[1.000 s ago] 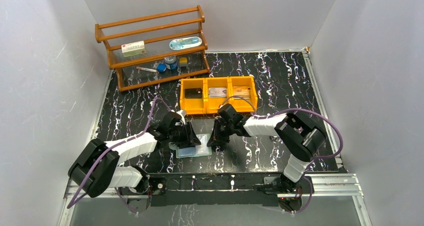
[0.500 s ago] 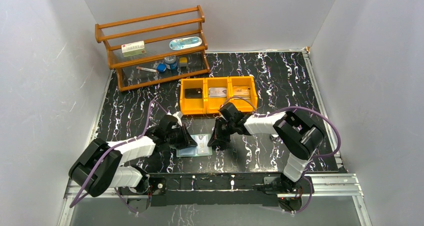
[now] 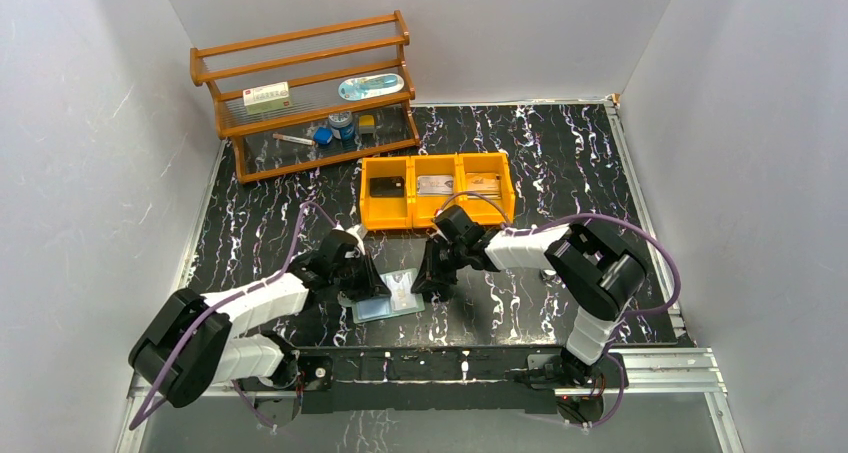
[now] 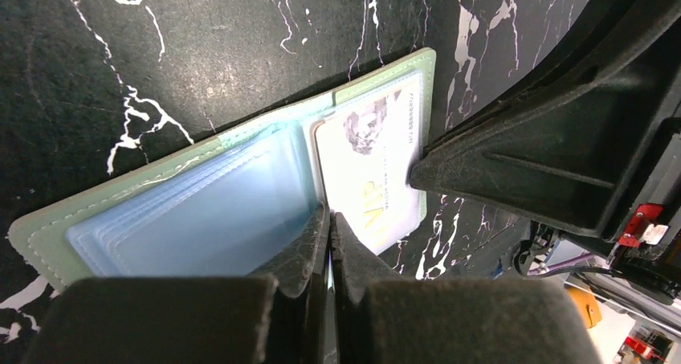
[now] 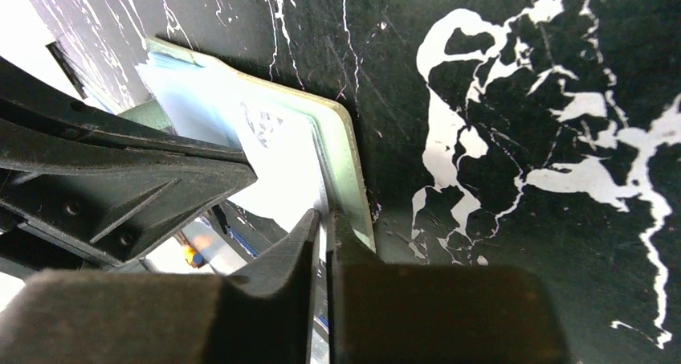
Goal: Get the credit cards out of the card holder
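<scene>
Just beyond the left hand (image 3: 374,289) and right hand (image 3: 432,283) sits an orange three-compartment bin (image 3: 437,214) on the black marbled worktop (image 3: 570,173). Farther back, past the left hand, there's a wooden shelf rack (image 3: 300,39) with a white box (image 3: 266,96), blue oval packet (image 3: 371,85), small tin (image 3: 341,124) and blue cap (image 3: 323,134).

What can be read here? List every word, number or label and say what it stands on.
"VIP": on the white card in the card holder.
Row of digits along that card's edge: too small to read.
Print on the white box on the wooden rack: too blurred to read.
</scene>
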Motion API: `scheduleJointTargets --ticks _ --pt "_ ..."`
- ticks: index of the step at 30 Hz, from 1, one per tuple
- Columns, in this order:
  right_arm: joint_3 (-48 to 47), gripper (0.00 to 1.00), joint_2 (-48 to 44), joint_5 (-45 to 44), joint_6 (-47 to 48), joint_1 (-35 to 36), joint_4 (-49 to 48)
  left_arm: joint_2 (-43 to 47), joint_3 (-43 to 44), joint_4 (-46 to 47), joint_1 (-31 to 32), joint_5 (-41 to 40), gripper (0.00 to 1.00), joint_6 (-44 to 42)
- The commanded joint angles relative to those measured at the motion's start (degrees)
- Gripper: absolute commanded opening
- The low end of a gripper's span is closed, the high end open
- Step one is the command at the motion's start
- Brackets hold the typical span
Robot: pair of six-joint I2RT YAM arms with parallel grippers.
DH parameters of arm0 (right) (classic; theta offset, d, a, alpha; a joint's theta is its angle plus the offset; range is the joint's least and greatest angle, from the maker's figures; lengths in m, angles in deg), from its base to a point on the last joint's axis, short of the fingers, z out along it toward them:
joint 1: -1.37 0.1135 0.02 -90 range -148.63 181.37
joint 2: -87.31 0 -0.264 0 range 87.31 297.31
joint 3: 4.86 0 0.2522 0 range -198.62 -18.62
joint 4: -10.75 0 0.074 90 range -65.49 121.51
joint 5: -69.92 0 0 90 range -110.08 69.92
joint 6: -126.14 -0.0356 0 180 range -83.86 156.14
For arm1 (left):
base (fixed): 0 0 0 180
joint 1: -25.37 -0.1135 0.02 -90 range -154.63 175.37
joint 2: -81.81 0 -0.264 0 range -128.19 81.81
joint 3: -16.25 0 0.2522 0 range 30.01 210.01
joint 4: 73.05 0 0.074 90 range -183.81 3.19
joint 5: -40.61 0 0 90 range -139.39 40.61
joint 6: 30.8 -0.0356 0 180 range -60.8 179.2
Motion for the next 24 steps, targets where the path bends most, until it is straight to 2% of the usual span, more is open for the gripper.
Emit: scheduleJointTargets --ticks 1,3,11,18,24 --pt "-1.96 0.06 0.33 0.9 0.36 0.74 -3.29 2.32 2.32 -1.56 0.5 1.8 0.0 -0.88" --pt "-1.97 0.0 -1.87 0.64 0.3 0.83 -3.61 3.13 2.58 -2.31 0.49 1.31 0.0 -0.91" --pt "-4.35 0.0 -5.53 -5.92 2.6 1.0 6.1 6.23 3.23 -6.63 0.49 -3.15 0.0 -1.06" --pt "-2.97 0.0 -6.29 -7.69 1.86 0.45 7.37 7.98 3.37 -10.74 0.49 -6.86 0.0 -1.0" --pt "-6.37 0.0 -8.61 -5.84 4.78 0.38 8.46 8.93 3.35 -11.08 0.49 -6.88 0.0 -1.14"
